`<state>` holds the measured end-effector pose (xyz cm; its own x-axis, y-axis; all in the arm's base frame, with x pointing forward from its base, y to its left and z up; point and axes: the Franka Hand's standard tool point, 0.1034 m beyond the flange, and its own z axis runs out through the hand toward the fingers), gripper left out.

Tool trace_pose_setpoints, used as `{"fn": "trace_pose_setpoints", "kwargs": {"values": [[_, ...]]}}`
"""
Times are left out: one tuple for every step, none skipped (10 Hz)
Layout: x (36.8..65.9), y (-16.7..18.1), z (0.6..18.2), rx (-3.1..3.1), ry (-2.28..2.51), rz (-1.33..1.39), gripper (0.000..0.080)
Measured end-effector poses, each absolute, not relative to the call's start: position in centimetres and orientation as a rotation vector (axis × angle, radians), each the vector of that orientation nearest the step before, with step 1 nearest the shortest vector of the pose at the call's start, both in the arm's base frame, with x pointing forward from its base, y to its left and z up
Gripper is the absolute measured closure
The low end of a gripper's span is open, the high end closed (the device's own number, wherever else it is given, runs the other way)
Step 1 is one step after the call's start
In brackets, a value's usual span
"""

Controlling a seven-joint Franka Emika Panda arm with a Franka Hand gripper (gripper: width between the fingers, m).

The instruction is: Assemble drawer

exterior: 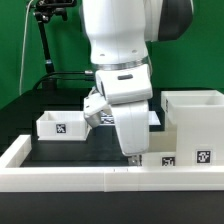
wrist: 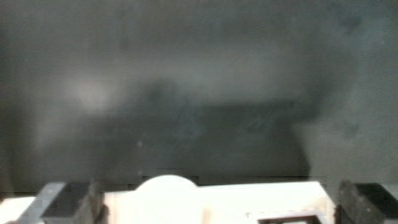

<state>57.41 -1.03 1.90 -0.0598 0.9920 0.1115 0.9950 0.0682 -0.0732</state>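
Two-finger claw (exterior: 131,152) seen low at centre, fingers (wrist: 54,205) spread wide, nothing clamped. Noted centre left: small matte white open tray (exterior: 58,125); tall white box shell (exterior: 195,120) at right edge; bare dark bench (exterior: 72,150) between.

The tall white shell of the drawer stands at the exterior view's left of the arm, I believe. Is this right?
No. The tall white shell stands at the exterior view's right of the arm, as the exterior view shows.
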Motion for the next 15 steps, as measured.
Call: {"fn": "trace_pose_setpoints", "kwargs": {"values": [[57.3, -1.3, 1.8, -2.062, -2.190, -0.032, 0.0151], [57.3, -1.3, 1.7, -2.063, -2.189, -0.031, 0.0151], [57.3, -1.4, 1.7, -2.063, -2.188, -0.031, 0.0151], [57.3, -1.4, 1.7, -2.064, -2.188, -0.031, 0.0151], [57.2, -1.3, 1.7, -2.062, -2.188, -0.029, 0.0151], [57.0, -0.8, 1.5, -2.056, -2.189, -0.032, 0.0151], [57.0, -0.1, 1.4, -2.057, -2.181, -0.031, 0.0151], [57.0, 0.7, 1.5, -2.058, -2.178, -0.033, 0.0151], [57.0, 1.3, 1.5, -2.060, -2.174, -0.030, 0.0151], [57.1, 1.9, 1.6, -2.065, -2.168, -0.027, 0.0151], [57.1, 2.4, 1.7, -2.085, -2.151, -0.026, 0.0151], [57.1, 3.0, 1.7, -2.107, -2.130, -0.022, 0.0151], [57.1, 3.7, 1.8, -2.132, -2.107, -0.020, 0.0151], [57.2, 3.8, 1.9, -2.136, -2.114, -0.014, 0.0151], [57.3, 3.6, 1.9, -2.135, -2.120, -0.014, 0.0151]]}}
